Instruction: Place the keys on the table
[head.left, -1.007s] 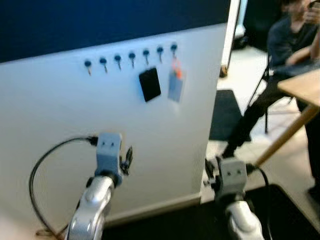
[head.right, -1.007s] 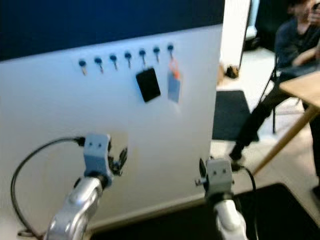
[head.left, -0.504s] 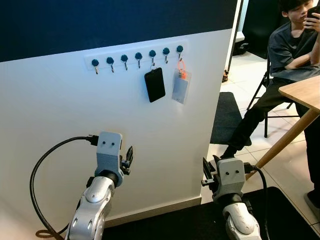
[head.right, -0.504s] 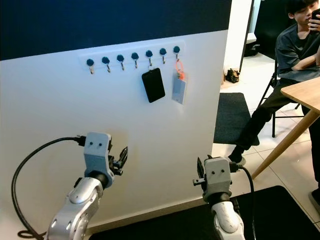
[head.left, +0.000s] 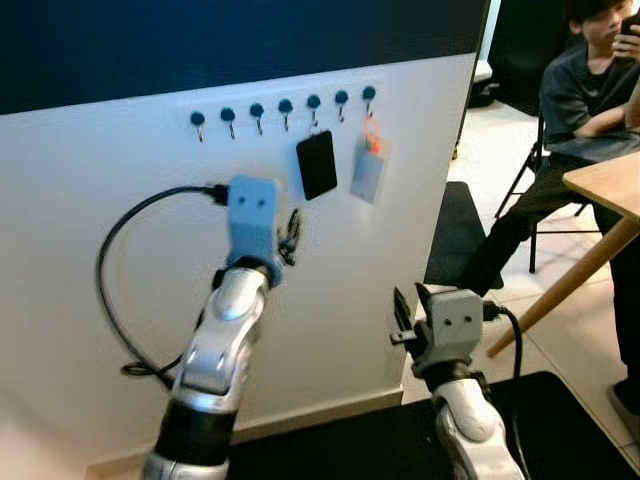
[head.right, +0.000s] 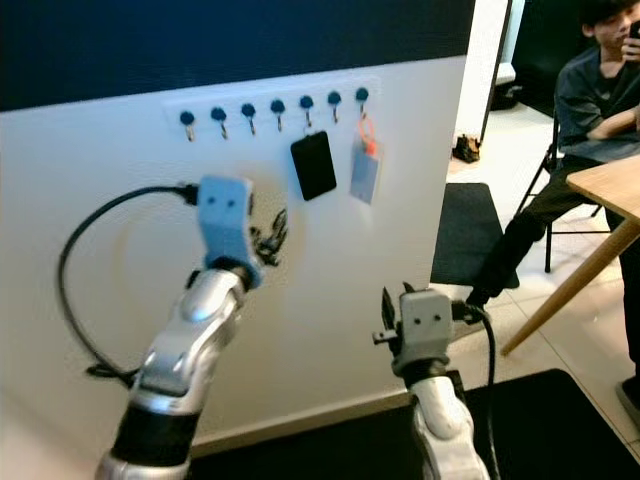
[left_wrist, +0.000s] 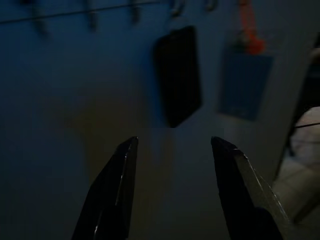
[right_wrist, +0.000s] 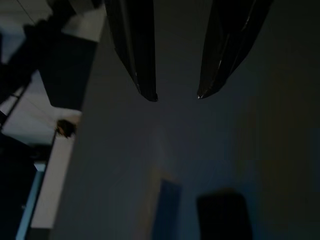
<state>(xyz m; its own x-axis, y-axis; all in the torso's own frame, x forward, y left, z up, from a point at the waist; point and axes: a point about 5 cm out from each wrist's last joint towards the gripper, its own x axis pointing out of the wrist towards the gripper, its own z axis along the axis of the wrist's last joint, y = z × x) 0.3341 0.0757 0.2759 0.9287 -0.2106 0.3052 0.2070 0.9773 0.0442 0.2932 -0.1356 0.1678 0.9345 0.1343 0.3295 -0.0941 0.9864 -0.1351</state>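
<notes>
Left gripper (left_wrist: 172, 145) up at the hook rail, fingers spread, nothing held yet.

Raised high and aimed at the white wall (head.left: 100, 250), just below and left of the black key pouch (head.left: 317, 164); wide gap between the two black fingers, nothing in it. Hanging from the row of blue hooks (head.left: 284, 107): the black pouch, taken here for the keys, and right beside it a blue card (head.left: 368, 174) on an orange strap. Right gripper (right_wrist: 175, 95) low and near, fingers parted, empty, idle. Far right, a wooden table (head.left: 605, 185) with a seated person (head.left: 585, 95) behind it. Early going, by the look of it: keys not grasped, lift off the hook and the carry across to the table both to come.
</notes>
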